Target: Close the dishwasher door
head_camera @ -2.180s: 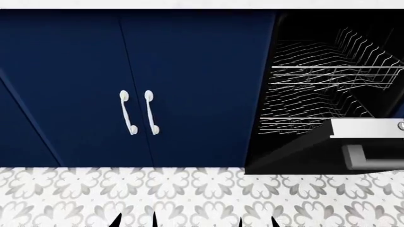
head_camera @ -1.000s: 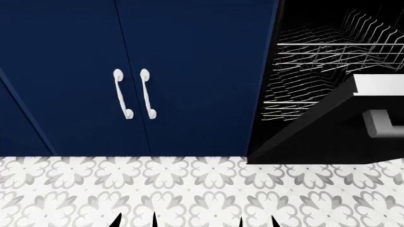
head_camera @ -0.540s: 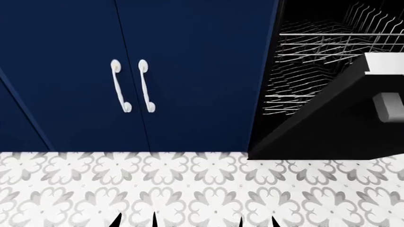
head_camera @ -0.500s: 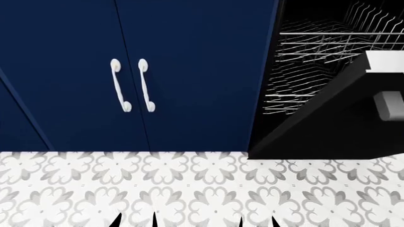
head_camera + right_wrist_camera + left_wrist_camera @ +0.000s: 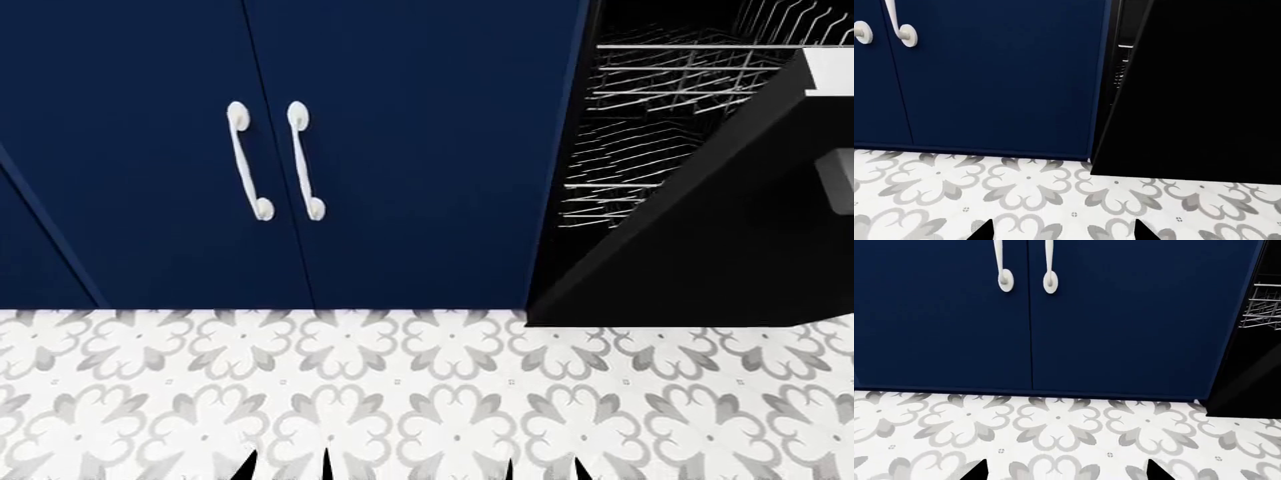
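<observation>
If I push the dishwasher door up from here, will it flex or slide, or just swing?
The dishwasher door looks like a flat, rigid panel, so it probably won't flex. Its lower edge meets the cabinet base, suggesting it swings on a hinge rather than slides. The smooth matte face may let a pincer slip; the grey handle seems surer.

Your robot shows only its black pointed fingertips. In the head view, your left gripper [image 5: 286,466] peeks up with two sharp tips set apart, and your right gripper [image 5: 542,467] does the same beside it. Both hang low over the floor and touch nothing. Each wrist view shows the same: two dark tips, spread wide, with nothing between them.
</observation>
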You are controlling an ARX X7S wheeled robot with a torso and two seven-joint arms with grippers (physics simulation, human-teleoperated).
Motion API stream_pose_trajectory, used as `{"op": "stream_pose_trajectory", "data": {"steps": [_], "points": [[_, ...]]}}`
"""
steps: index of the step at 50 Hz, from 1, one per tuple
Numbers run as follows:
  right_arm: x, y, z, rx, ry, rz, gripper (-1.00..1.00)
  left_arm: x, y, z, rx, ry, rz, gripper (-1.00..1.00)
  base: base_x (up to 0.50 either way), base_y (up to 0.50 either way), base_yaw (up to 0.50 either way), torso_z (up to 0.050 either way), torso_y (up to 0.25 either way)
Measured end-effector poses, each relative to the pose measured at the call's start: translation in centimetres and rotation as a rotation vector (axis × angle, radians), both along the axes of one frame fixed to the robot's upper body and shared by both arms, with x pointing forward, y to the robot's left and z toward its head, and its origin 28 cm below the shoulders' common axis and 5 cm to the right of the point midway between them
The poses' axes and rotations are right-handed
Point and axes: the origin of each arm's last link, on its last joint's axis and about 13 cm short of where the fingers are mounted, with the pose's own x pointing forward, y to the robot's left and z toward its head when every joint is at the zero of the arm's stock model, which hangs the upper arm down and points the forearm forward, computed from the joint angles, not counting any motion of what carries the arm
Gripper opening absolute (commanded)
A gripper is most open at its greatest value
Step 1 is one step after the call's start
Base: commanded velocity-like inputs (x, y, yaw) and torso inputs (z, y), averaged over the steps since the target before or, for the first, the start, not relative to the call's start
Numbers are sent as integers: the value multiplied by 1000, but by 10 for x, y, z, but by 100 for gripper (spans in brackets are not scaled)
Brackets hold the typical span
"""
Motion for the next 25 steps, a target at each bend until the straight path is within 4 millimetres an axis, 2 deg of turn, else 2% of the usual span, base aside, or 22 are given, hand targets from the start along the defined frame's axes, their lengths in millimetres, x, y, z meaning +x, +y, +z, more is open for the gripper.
{"op": "stream_pose_trajectory", "data": {"steps": [25], "points": [[0, 0, 0, -1, 1, -1, 100, 0, 0, 0, 0, 0, 0, 100, 0, 0, 0, -50, 0]]}}
